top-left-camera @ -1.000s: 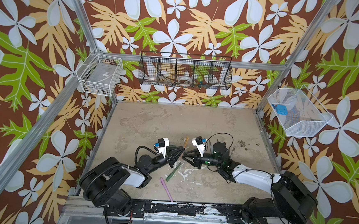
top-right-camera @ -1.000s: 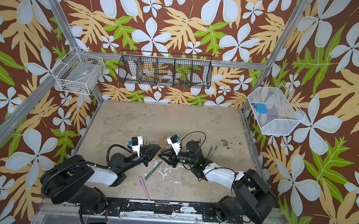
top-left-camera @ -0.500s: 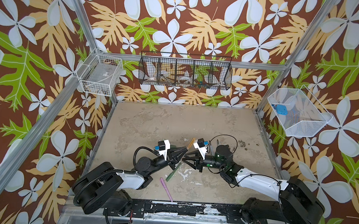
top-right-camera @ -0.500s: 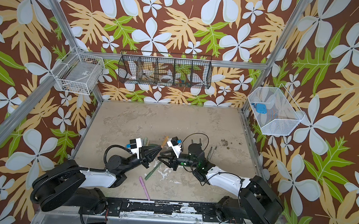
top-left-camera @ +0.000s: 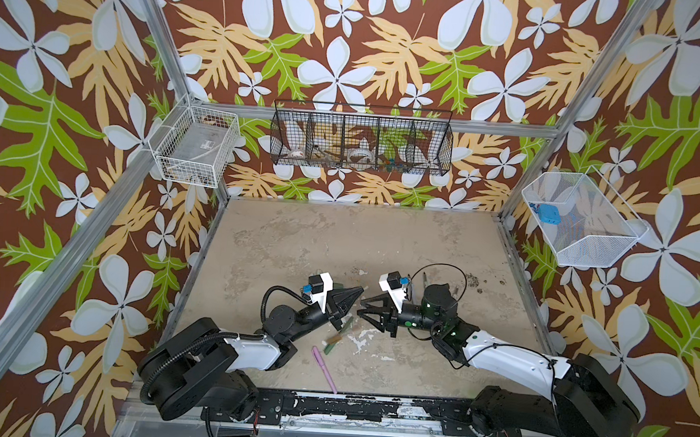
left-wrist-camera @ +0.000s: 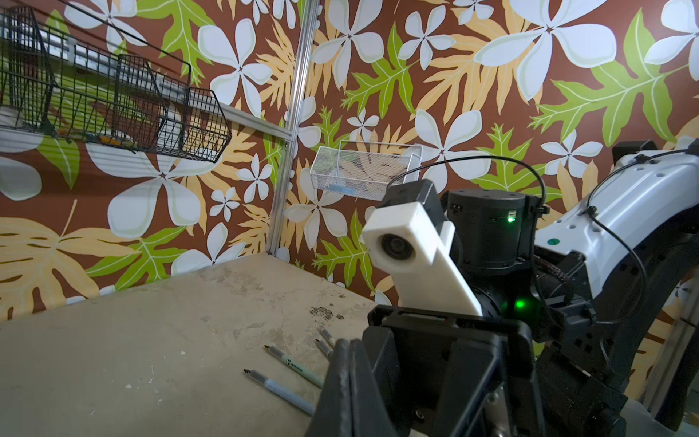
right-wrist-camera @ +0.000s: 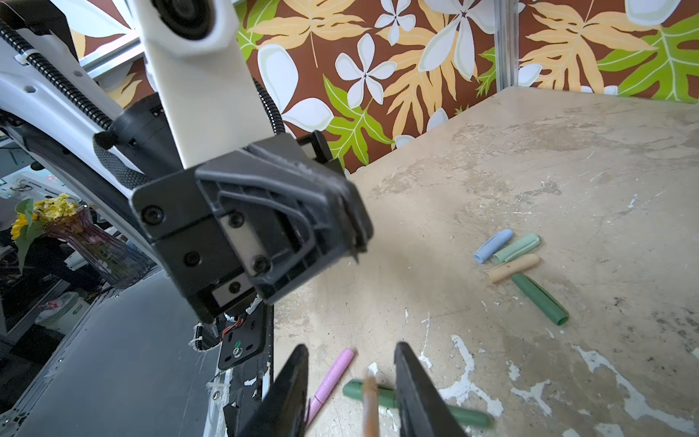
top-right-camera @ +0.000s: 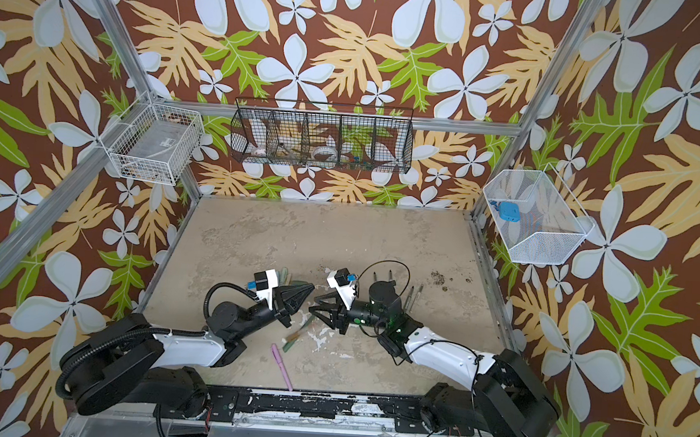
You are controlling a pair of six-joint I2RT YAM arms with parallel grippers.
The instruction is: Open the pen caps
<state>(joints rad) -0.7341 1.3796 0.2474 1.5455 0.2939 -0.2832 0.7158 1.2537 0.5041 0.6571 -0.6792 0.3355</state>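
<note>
Scuffed beige tabletop [top-left-camera: 339, 235], four loose coloured plastic pen caps [right-wrist-camera: 516, 248] huddled near the black left gripper [top-left-camera: 359, 289], its fingers pressed together. Black right gripper [top-left-camera: 361, 307] stands spread well above a blurred brown pen [right-wrist-camera: 370, 401] over a capped dark-green pen [right-wrist-camera: 357, 389]; closing now would touch neither.

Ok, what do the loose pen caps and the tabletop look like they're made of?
The light blue cap, pale green cap, beige cap and dark green cap look like moulded plastic, matte: flat even colour, hardly any shine. The tabletop looks like a painted or coated board, worn: mottled beige with white patches where the top layer has chipped; what lies beneath I cannot tell.
</note>
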